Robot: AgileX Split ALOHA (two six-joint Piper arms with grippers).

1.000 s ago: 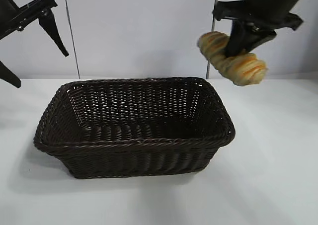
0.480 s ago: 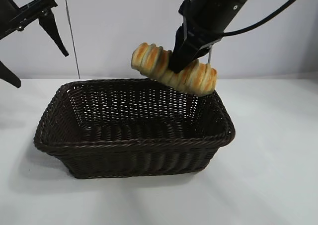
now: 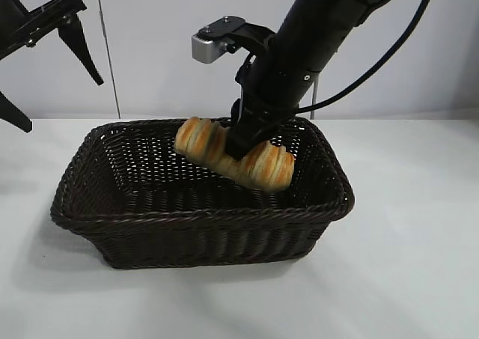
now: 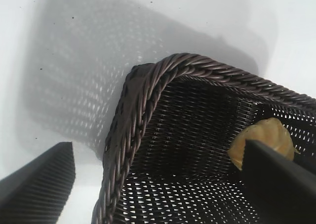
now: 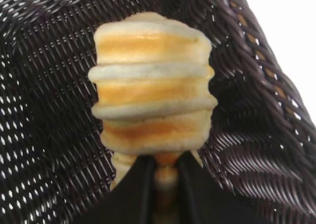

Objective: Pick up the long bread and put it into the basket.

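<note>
Wicker basket (image 3: 202, 219), one; bread (image 3: 233, 153), one, long axis tilted, lower end toward the right wall. Right gripper (image 3: 241, 138) pinched its middle inside the basket; left gripper (image 3: 45, 62) hung spread, parked at upper left.

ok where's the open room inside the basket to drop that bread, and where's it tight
Free: the basket floor's left half, bordered by its left wall. Crowded: the right half, where the right gripper holds the long bread inside the rim. The left gripper is parked upper left.
</note>
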